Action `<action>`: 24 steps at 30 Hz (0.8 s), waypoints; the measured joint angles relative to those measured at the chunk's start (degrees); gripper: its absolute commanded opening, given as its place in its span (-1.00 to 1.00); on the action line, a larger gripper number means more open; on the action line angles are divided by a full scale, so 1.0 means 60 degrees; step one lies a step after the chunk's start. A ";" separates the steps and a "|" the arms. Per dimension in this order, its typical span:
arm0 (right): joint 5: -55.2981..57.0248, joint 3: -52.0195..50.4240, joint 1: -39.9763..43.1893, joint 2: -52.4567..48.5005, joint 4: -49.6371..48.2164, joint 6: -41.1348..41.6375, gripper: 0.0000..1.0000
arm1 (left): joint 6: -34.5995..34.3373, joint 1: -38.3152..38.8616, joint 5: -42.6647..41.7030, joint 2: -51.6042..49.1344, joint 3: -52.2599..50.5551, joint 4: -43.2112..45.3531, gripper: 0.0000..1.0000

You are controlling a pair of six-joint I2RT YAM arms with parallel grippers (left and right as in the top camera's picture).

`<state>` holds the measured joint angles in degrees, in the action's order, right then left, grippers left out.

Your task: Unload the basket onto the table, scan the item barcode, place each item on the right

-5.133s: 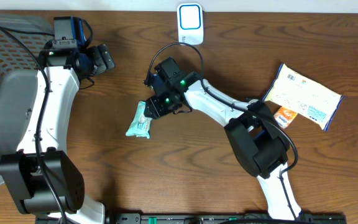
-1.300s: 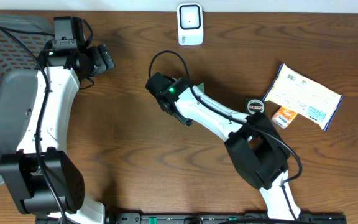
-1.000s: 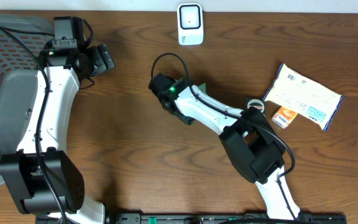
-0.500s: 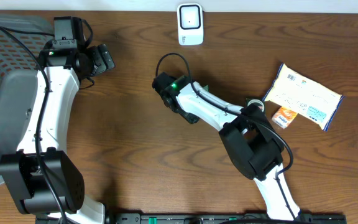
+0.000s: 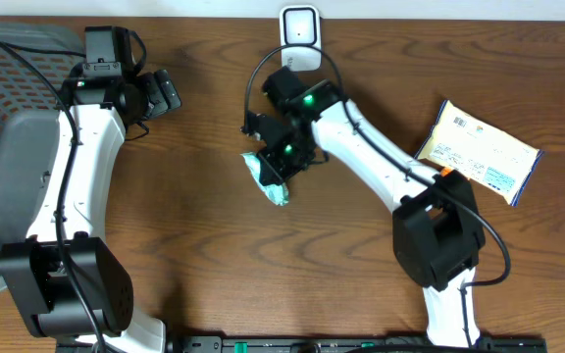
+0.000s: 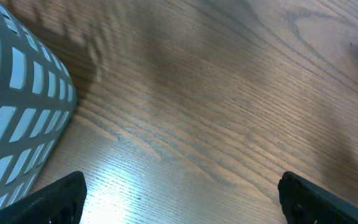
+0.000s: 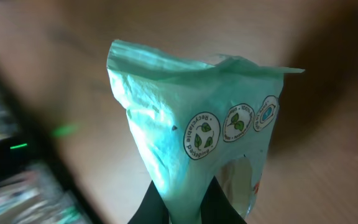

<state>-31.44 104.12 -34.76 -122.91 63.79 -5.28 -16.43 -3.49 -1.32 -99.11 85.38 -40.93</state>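
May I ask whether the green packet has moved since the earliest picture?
Yes: the green packet, held by the right claw, has shifted rightward, nearer the white scanner.

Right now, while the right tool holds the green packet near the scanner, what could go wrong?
1. The right tool pinches the green packet by one narrow edge only, so the soft film may slip or fold.
2. The right wrist view shows only recycling icons and no barcode, so the code may face away from the scanner.
3. The black cable loops close to the scanner and might knock it.
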 measured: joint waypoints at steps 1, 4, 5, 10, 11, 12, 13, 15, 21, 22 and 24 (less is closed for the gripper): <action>-0.0466 -0.0007 0.0120 -0.0069 0.0004 -0.0080 -0.98 | -0.0004 0.0000 0.0000 0.0000 0.0000 0.0000 0.96; -0.1534 -0.0007 0.0426 -0.0546 0.0015 -0.0302 -0.98 | 0.0000 0.0000 0.0000 0.0000 0.0000 0.0000 0.95; -0.1712 -0.0007 0.0488 -0.0714 0.0011 -0.0346 -0.98 | -0.0004 0.0000 0.0000 0.0000 0.0000 0.0000 0.96; -0.2200 -0.0164 0.0867 -0.1610 0.0124 -0.0506 -0.81 | 0.0000 0.0000 0.0000 0.0000 0.0000 0.0000 0.96; -0.2204 -0.0197 0.0958 -0.1661 0.0153 -0.0532 -0.74 | -0.0004 0.0000 0.0000 0.0000 0.0000 0.0000 0.96; -0.2175 -0.0204 0.1056 -0.1690 0.0193 -0.0550 -0.67 | -0.0004 0.0000 0.0000 0.0000 0.0000 0.0000 0.95; -0.2124 -0.0204 0.1173 -0.1690 0.0208 -0.0539 -0.63 | -0.0004 0.0000 0.0000 0.0000 0.0000 0.0000 0.95; -0.1927 -0.0200 0.1381 -0.1690 0.0233 -0.0481 -0.54 | -0.0004 0.0000 0.0000 0.0000 0.0000 0.0000 0.95; -0.0539 -0.0197 0.1916 -0.1690 0.0280 0.0066 0.15 | -0.0004 0.0000 0.0000 0.0000 0.0000 0.0000 0.95; -0.0262 -0.0197 0.1971 -0.1690 0.0277 0.0138 0.23 | -0.0004 0.0000 0.0000 0.0000 0.0000 -0.0004 0.96; 0.0076 -0.0189 0.2095 -0.1690 0.0302 0.0240 0.32 | -0.0004 0.0000 0.0000 0.0000 0.0000 0.0000 0.96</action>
<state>-30.98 102.98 -22.20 -133.05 65.60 -3.84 -16.45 -3.49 -1.32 -99.11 85.38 -40.93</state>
